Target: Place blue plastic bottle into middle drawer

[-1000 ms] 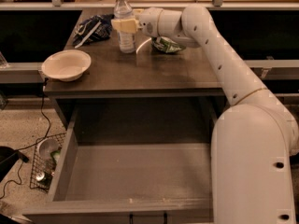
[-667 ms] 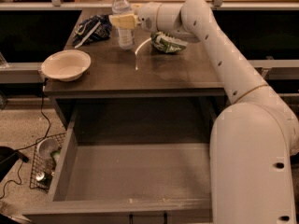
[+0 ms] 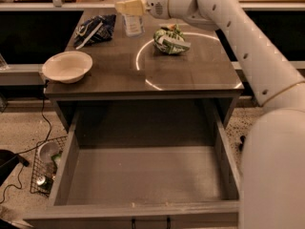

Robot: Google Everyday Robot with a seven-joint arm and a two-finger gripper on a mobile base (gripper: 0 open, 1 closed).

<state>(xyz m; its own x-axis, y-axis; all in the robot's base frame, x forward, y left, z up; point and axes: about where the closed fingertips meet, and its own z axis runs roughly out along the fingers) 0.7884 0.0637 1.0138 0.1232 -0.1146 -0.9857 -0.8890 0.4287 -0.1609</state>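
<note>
Gripper (image 3: 131,6): we are seeing it at the far edge of the cabinet top (image 3: 190,73), jaws clamped around the upper body of the blue plastic bottle (image 3: 133,26).

Nearest us, the middle drawer (image 3: 64,168) is standing pulled wide open.

Beyond it, on the top, we are noting a white bowl (image 3: 66,66) at the left, a green-and-white snack bag (image 3: 170,39) mid-right, and a dark blue snack bag (image 3: 95,27) far left, near the bottle.

We are judging the carry to be the step in hand. We are advising:
- holding the bottle upright and high
- drawing it toward us between bowl and green bag
- clearing the top's front edge before lowering
- releasing only once it is low inside the drawer, since a slim bottle is likely to topple
</note>
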